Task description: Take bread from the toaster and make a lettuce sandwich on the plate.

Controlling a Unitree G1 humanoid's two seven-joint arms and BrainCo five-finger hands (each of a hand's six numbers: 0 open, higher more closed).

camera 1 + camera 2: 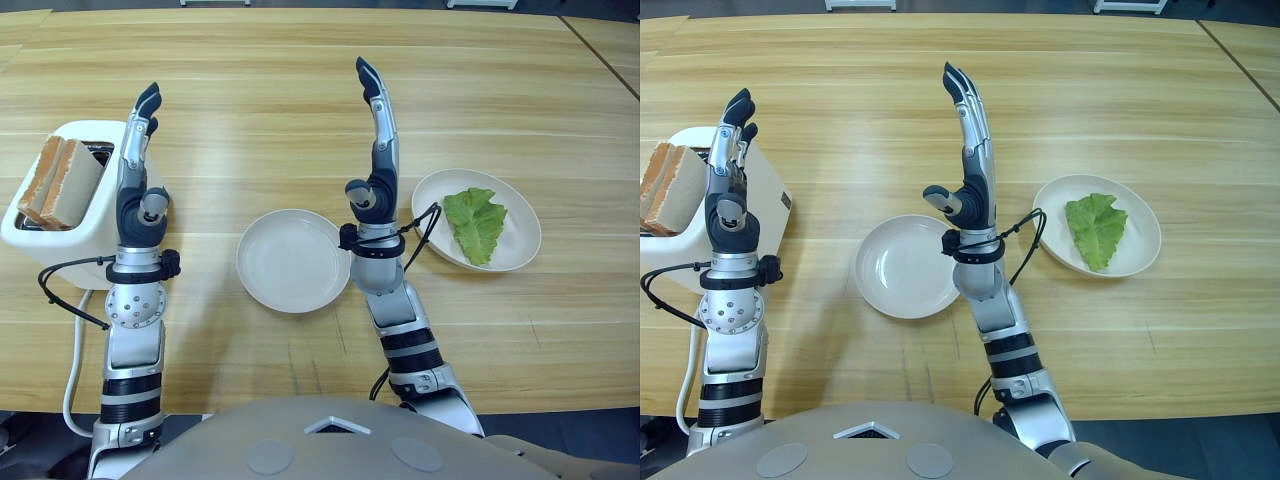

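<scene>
The left hand (138, 170) is holding its fingers straight and empty; just to their left, two toasted bread slices (60, 180) are standing in the white plastic toaster (55, 245). The right hand (380, 150) is extending empty fingers too, with the empty round white plate (292, 262) to their left and the green lettuce leaf (476, 226) on a second white plate (525, 215) to their right, on the wooden desk (300, 60).

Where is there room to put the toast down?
The middle plate is bare, between the left hand and right hand. The table beyond both hands is wide open too. It is tight on the right plate, where lettuce lies, and by the toaster, beside the left hand.
</scene>
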